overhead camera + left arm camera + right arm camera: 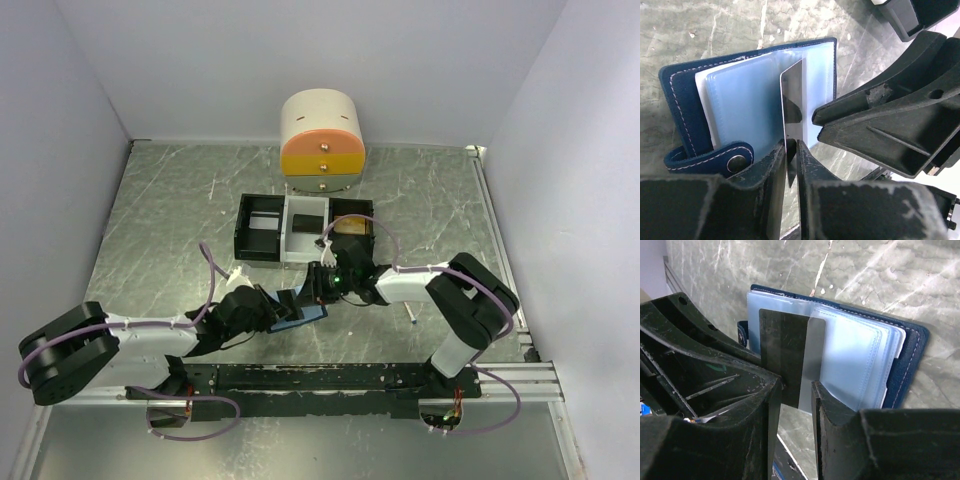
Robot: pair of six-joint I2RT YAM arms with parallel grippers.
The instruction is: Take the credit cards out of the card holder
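The card holder (310, 312) (740, 95) (860, 355) lies open on the table, dark blue outside with light blue pocket pages. A credit card (792, 95) (790, 350), dark with a silver band, stands on edge over the pages. Its far edge seems still tucked at a pocket. My left gripper (275, 310) (791, 145) is slightly open around the card's lower end, which slants across the narrow gap. My right gripper (322, 285) (796, 387) is open, with one finger (840, 400) resting on the pages and nothing between its jaws.
A black-and-white three-compartment tray (262, 228) stands behind the grippers, with a tan item in its right compartment. A round cream, orange and yellow drawer unit (322, 145) is at the back. A thin white syringe (412, 318) lies in front of the right arm. A black rail (350, 378) runs along the front.
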